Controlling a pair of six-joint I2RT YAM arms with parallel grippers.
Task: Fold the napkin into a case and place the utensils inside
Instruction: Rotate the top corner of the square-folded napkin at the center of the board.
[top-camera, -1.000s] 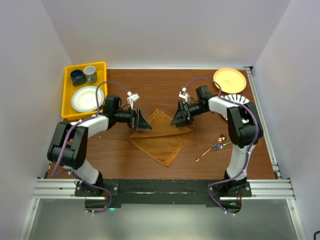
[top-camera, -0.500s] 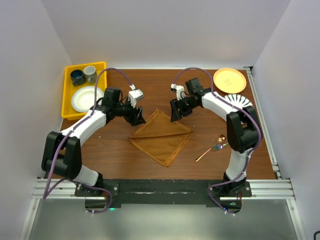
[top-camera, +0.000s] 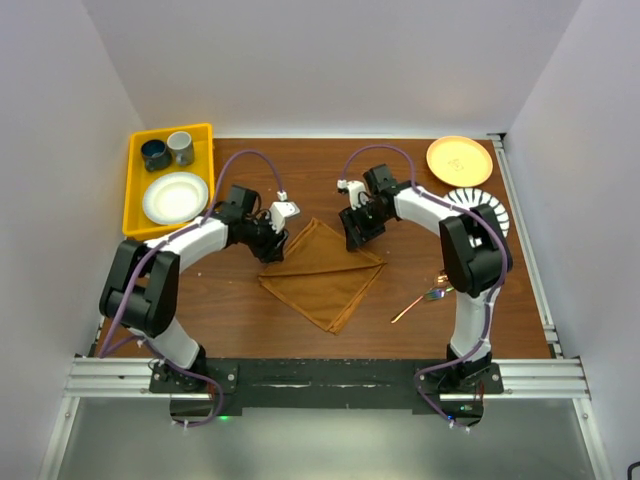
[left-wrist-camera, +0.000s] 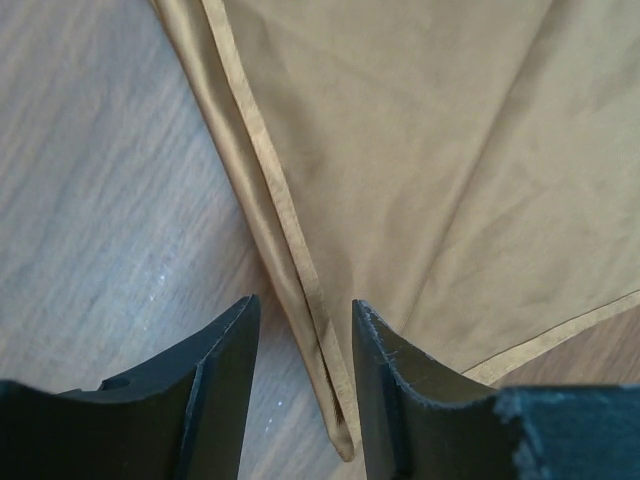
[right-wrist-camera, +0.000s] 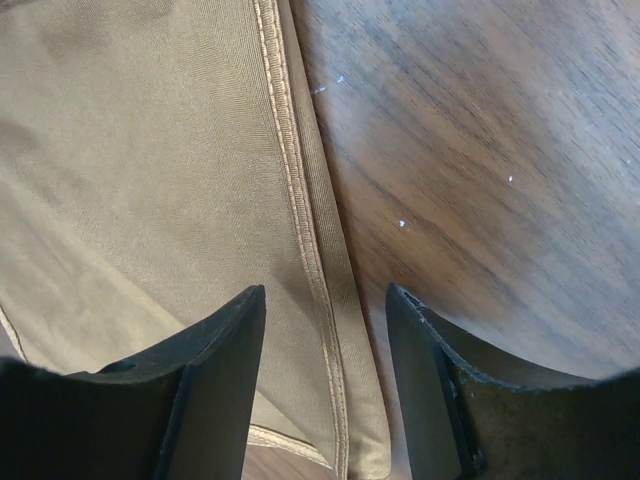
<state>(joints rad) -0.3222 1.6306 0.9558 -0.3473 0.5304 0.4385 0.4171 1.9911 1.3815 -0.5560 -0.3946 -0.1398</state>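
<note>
The rust-brown napkin (top-camera: 322, 275) lies flat like a diamond in the middle of the wooden table, its upper edges doubled. My left gripper (top-camera: 276, 240) is down at the upper left edge. In the left wrist view the hem (left-wrist-camera: 300, 300) runs between its open jaws (left-wrist-camera: 305, 305), close to the right finger (left-wrist-camera: 400, 390). My right gripper (top-camera: 354, 236) is down at the upper right edge, open (right-wrist-camera: 325, 295), straddling the stitched hem (right-wrist-camera: 320, 300), with cloth under one finger and bare wood under the other. The utensils (top-camera: 425, 297) lie to the right of the napkin.
A yellow tray (top-camera: 133, 200) at the back left holds two cups and a white plate. An orange plate (top-camera: 459, 158) sits at the back right. A striped white dish (top-camera: 484, 202) lies beside my right arm.
Both grippers came in and down onto the napkin's upper edges, left and right of its top corner. Their jaws have narrowed around the hems.
</note>
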